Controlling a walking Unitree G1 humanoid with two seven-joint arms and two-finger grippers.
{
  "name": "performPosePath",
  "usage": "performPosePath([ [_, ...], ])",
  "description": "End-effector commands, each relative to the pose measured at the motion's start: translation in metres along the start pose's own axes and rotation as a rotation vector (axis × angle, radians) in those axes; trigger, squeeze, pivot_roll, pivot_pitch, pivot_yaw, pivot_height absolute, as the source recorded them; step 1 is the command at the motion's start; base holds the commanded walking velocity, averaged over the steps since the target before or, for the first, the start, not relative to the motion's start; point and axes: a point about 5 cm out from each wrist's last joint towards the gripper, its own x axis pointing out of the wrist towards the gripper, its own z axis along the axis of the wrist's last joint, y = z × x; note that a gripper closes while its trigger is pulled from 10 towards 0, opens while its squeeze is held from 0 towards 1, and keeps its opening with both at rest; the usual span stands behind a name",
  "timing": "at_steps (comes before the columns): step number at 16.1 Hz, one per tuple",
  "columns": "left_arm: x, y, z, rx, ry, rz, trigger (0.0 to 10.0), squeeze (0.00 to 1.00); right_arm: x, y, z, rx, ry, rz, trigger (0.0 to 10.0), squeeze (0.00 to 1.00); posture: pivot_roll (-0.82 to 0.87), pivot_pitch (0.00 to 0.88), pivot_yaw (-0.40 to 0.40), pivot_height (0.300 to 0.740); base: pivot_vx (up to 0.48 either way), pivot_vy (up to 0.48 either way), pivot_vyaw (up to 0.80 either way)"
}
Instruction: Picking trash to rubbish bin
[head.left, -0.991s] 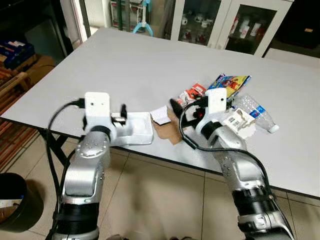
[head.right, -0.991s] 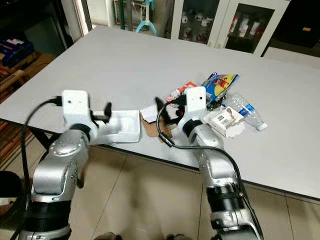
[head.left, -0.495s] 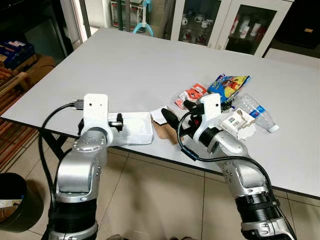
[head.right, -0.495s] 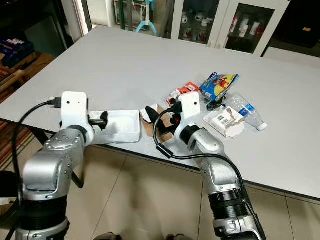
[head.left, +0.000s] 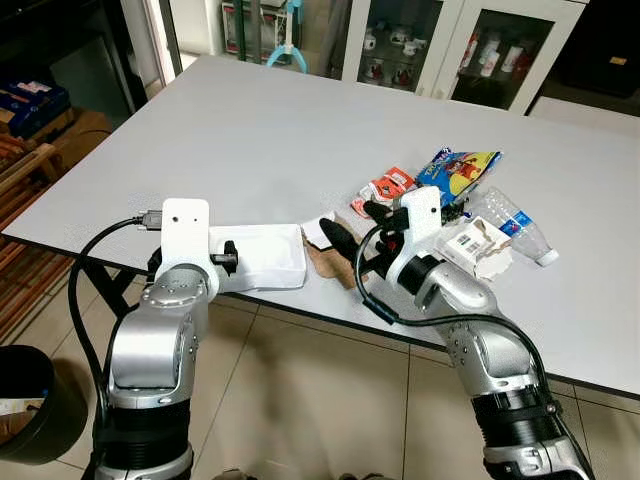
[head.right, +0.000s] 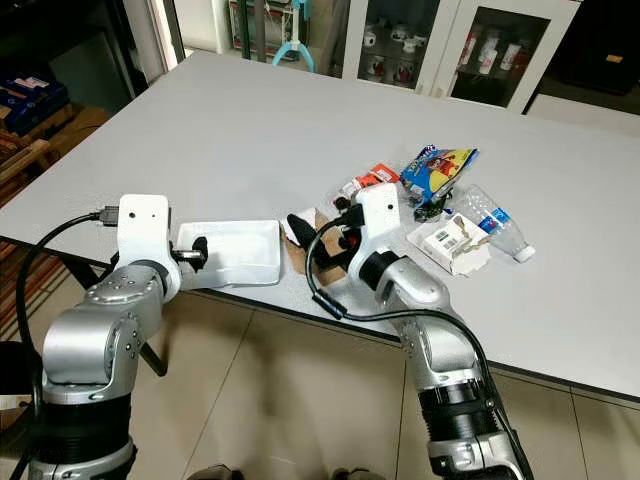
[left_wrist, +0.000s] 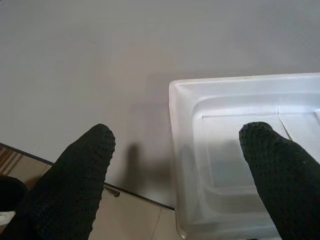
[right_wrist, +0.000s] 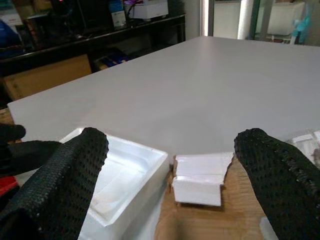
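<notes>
The white foam tray (head.left: 262, 256) lies at the near edge of the surface (head.left: 230, 140), at 9 o'clock from the other litter. I judge this the grasping step. My left claw (left_wrist: 175, 165) is spread wide, one finger above the tray and one above the table outside its wall; next I must come down, close on that wall and lift. My right claw (right_wrist: 170, 165), also wide, hovers well above the torn white scrap (right_wrist: 200, 177) on the brown cardboard (head.left: 330, 262), apparently not touching it.
</notes>
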Motion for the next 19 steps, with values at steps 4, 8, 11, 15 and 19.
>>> performPosePath([
  [4, 0.007, -0.005, -0.01, -0.011, 0.021, -0.005, 10.0, 0.0, -0.002, 0.002, 0.002, 0.0, 0.001, 0.013, 10.0, 0.0, -0.02, 0.074, -0.083, 0.74, 0.0, 0.0, 0.0],
  [8, 0.014, -0.002, -0.005, -0.046, -0.007, 0.022, 10.0, 0.0, -0.001, 0.003, 0.003, 0.001, -0.004, 0.028, 10.0, 0.0, -0.02, 0.075, -0.086, 0.74, 0.0, 0.0, 0.0],
  [11, 0.018, -0.003, -0.009, -0.054, 0.006, 0.036, 10.0, 0.0, -0.001, 0.004, 0.004, 0.0, -0.004, 0.031, 10.0, 0.0, -0.03, 0.075, -0.086, 0.74, 0.0, 0.0, 0.0],
  [15, 0.022, -0.007, -0.016, -0.059, 0.042, 0.037, 10.0, 0.0, 0.0, 0.004, 0.004, -0.001, -0.004, 0.035, 10.0, 0.0, -0.03, 0.073, -0.089, 0.74, 0.0, 0.0, 0.0],
  [19, 0.024, -0.008, -0.023, -0.051, 0.075, 0.037, 10.0, 0.0, 0.0, 0.003, 0.005, -0.003, -0.004, 0.037, 10.0, 0.0, -0.03, 0.074, -0.09, 0.74, 0.0, 0.0, 0.0],
])
